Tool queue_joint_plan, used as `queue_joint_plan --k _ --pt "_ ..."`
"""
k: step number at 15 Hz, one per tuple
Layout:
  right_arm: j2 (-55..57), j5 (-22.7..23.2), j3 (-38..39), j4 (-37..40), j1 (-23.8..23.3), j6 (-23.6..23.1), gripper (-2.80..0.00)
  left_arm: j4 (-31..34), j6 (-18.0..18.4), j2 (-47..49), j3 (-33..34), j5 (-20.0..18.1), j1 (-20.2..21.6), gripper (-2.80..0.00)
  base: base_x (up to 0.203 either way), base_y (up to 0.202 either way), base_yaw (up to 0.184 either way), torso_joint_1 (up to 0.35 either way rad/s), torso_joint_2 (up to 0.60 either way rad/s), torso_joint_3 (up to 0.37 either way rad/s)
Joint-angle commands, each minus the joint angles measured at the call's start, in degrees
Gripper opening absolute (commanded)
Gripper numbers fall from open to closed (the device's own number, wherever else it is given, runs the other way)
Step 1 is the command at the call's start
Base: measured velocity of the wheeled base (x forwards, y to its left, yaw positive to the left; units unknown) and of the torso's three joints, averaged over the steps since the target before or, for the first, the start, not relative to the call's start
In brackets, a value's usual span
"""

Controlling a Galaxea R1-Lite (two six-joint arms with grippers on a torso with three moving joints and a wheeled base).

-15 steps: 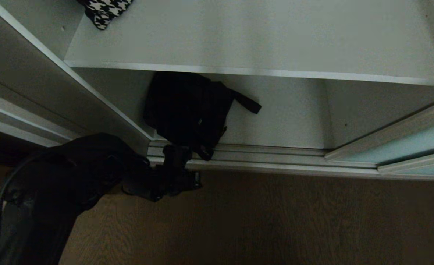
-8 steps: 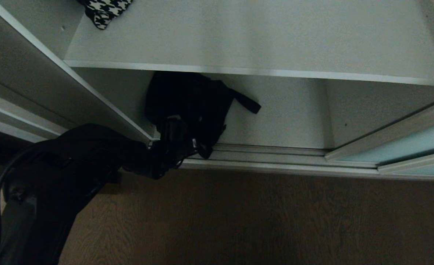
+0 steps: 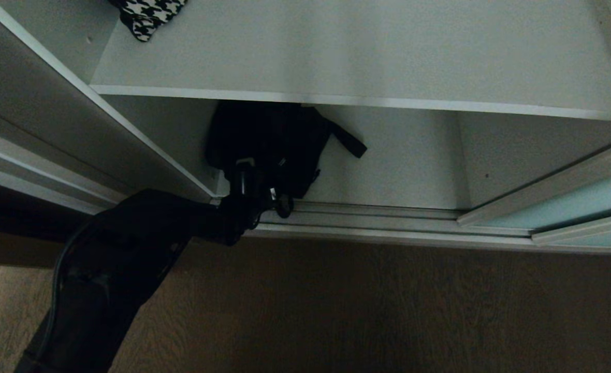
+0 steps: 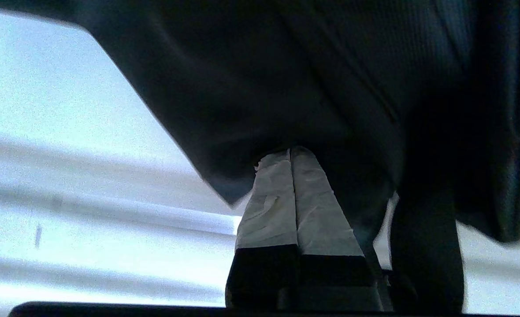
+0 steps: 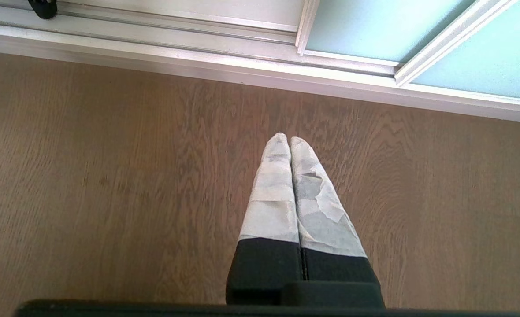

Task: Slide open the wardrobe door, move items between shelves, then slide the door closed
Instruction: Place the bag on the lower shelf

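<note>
Left gripper (image 3: 243, 173) at black bag (image 3: 269, 140), bottom shelf (image 3: 404, 166).
You see its fingers pressed together against the bag's fabric; right gripper (image 5: 290, 141) pressed together above the floor (image 5: 110, 176).

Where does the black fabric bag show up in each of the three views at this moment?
Head view: black bag on the lower shelf, left of centre, under the upper shelf's front edge.
Left wrist view: black bag fills the upper part, above the left gripper.
Right wrist view: only a small black bit at the top left corner, perhaps the bag's.
Shared landmark: the silver door track.
</note>
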Motion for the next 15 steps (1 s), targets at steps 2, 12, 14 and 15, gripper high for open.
queue_joint_plan --k 2,12,14,15 --pt "0.0 0.1 0.1 0.0 0.0 0.0 -2.8 -7.9 1.2 3.5 -4.2 -0.3 0.9 -2.8 0.0 0.0 0.0 0.0 0.0 0.0" --pt "-0.1 0.1 0.1 0.0 0.0 0.0 -2.8 -36.8 17.9 5.1 -3.6 3.4 0.7 -2.8 0.0 0.0 0.0 0.0 0.0 0.0" --pt "0.0 0.0 0.1 0.0 0.0 0.0 -2.8 -29.9 15.4 -0.3 -3.1 8.4 0.7 -2.8 0.0 0.0 0.0 0.0 0.0 0.0" --pt "-0.1 0.1 0.1 0.0 0.0 0.0 -2.8 -27.1 13.7 -3.6 -0.9 9.7 0.7 -2.8 0.0 0.0 0.0 0.0 0.0 0.0"
